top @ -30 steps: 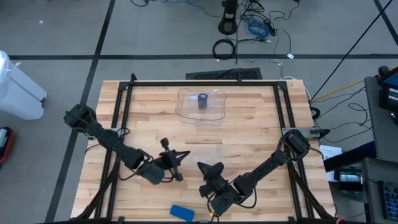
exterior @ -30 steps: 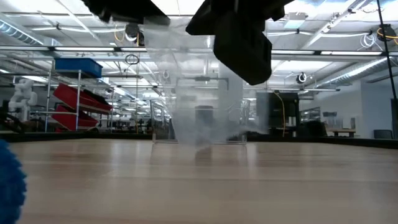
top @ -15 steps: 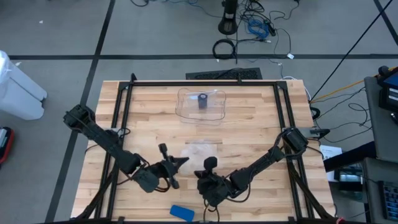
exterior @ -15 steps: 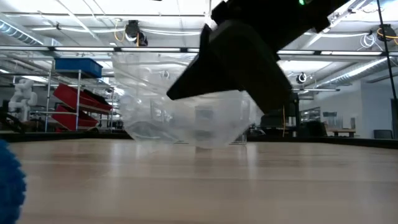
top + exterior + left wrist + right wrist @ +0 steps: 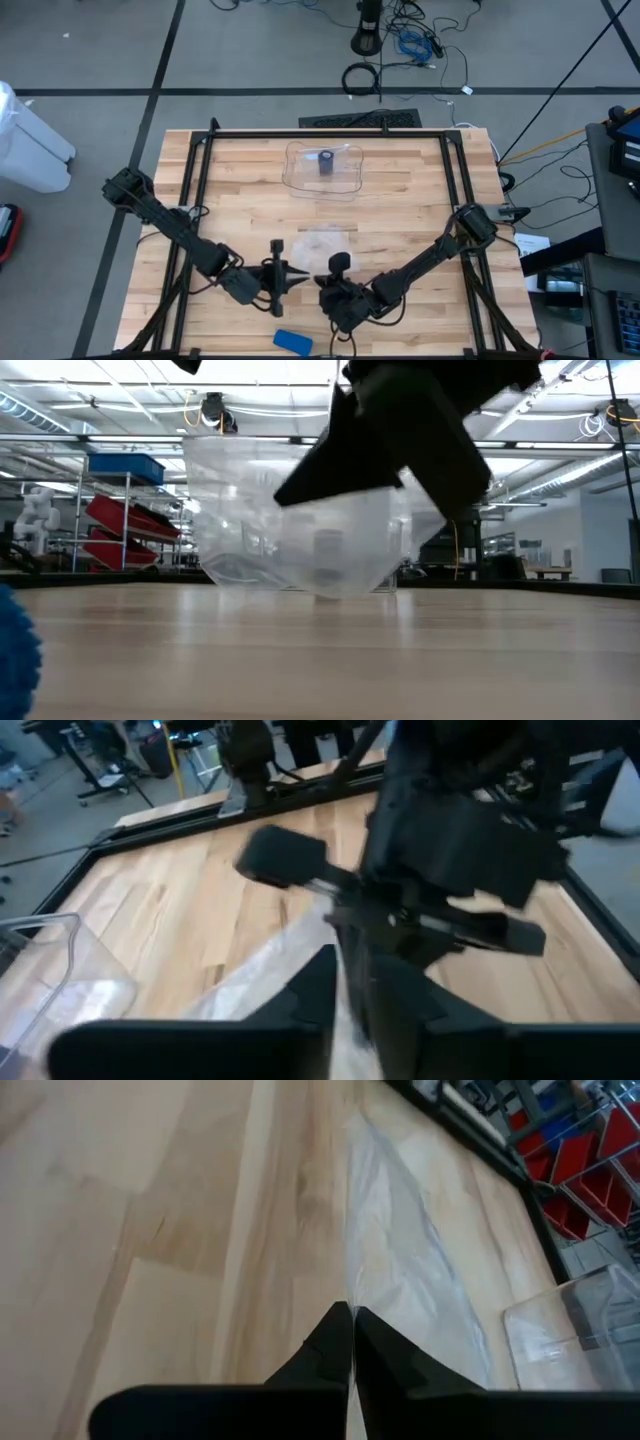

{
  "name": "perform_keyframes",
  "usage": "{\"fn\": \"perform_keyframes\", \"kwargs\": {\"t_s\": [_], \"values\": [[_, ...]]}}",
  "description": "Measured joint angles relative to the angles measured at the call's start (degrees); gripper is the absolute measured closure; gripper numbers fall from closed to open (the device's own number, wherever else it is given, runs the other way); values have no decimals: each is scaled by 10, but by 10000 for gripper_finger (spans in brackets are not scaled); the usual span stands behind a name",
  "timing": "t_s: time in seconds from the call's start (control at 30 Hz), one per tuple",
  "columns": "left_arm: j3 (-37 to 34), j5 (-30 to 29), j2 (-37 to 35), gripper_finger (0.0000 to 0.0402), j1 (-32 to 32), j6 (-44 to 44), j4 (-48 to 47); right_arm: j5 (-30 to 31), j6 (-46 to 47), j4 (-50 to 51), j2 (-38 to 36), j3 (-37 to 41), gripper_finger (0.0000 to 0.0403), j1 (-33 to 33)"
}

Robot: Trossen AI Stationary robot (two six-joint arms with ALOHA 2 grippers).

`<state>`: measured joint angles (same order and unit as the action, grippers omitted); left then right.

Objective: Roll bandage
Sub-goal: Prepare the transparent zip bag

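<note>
The bandage is a translucent, film-like strip [image 5: 300,520]; in the high view it is a faint pale patch [image 5: 322,241] at the table's near middle. My left gripper [image 5: 287,278] and my right gripper [image 5: 335,268] stand close together near the front edge, the right one shut on the bandage. The bandage sags between and beyond them, and its lowest part [image 5: 322,590] reaches the tabletop. In the left wrist view the bandage [image 5: 270,975] runs away from my left gripper [image 5: 352,995], with the right arm just beyond. My left gripper's two fingers lie almost level and point toward the table's right. Which part of the strip it has, if any, cannot be told. My right gripper pinches an edge of the bandage [image 5: 349,1295] between its two fingertips [image 5: 335,1330]. From there the strip runs on slack toward the far side and onto the wood.
A clear plastic tray [image 5: 300,178] with a dark roll [image 5: 326,162] in it stands at the table's far middle. A blue object [image 5: 292,342] lies at the front edge, and shows at the low view's left [image 5: 15,650]. Black frame rails run along the table's sides.
My left gripper has gone toward the near edge and toward my right gripper, and has turned to point right. My right gripper has turned and come down. The bandage, which hung as a narrow upright strip, has spread wide and sagged down to the table.
</note>
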<state>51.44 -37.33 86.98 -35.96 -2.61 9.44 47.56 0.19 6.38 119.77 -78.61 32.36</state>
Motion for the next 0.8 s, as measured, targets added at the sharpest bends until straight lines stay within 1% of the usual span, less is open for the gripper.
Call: {"fn": "perform_keyframes", "kwargs": {"t_s": [0.1,0.17,0.23,0.3,0.37,0.47,0.57,0.67,0.8], "values": [[0,7,0,298,-1,-3,-13,0,6,-1,-16,0,403,0],[0,15,0,261,0,-15,-32,-14,7,-1,-26,0,403,0],[-1,10,0,226,3,-16,-42,-28,12,-3,-37,0,403,-3],[-1,-4,0,198,6,-16,-39,-39,19,-7,-44,0,403,-6],[-1,-6,0,177,10,-18,-38,-44,21,-6,-46,0,403,-10],[-1,-4,0,162,18,-31,-40,-46,21,-5,-46,0,403,-17],[-1,-1,0,160,24,-36,-40,-62,22,-7,-46,0,403,-23],[-1,14,0,160,29,-45,-45,-71,22,-15,-46,0,403,-24],[-1,29,0,160,32,-47,-64,-75,22,-11,-45,-5,403,-24]]}}
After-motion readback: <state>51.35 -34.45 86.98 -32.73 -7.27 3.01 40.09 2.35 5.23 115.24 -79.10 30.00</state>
